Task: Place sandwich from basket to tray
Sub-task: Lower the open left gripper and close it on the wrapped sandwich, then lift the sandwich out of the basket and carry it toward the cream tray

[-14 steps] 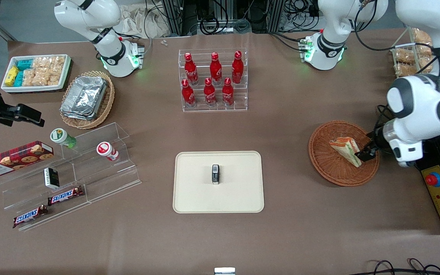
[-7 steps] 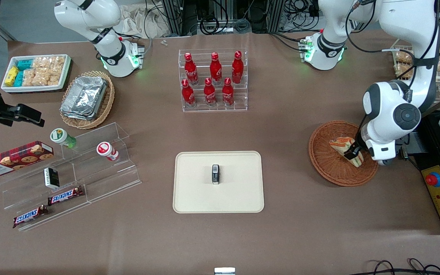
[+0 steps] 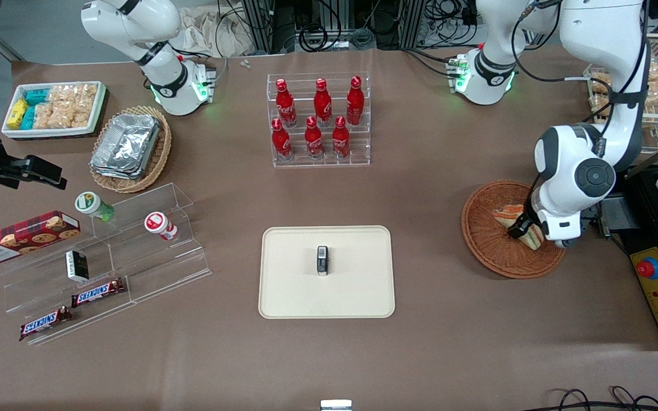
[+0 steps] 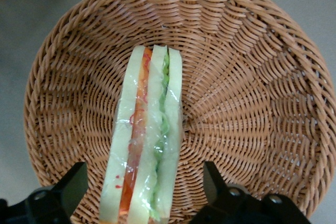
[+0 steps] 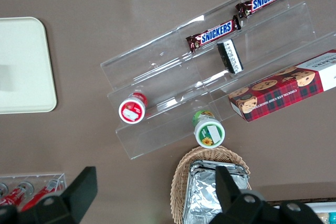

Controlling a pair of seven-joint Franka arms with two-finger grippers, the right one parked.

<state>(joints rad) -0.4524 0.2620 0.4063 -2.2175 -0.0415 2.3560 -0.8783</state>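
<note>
The sandwich (image 4: 147, 140), a plastic-wrapped wedge of pale bread with red, orange and green layers, lies in the round reddish-brown wicker basket (image 4: 252, 103). In the front view the sandwich (image 3: 510, 216) shows partly under the arm, inside the basket (image 3: 480, 234). My gripper (image 4: 142, 190) hangs low over the sandwich's wide end and is open. Its black fingers (image 4: 68, 190) stand one on each side of the bread with a gap to it. In the front view the gripper (image 3: 523, 228) is above the basket's middle. The cream tray (image 3: 295, 291) lies mid-table, toward the parked arm's end from the basket.
A small dark object (image 3: 322, 260) stands on the tray. A rack of red bottles (image 3: 319, 120) is farther from the front camera. A yellow control box with a red button (image 3: 652, 268) sits beside the basket. Acrylic shelves with snacks (image 3: 106, 257) lie toward the parked arm's end.
The arm came down lower over the basket, and its wrist turned. The gripper now straddles the sandwich instead of hanging at its end. The sandwich has not moved.
</note>
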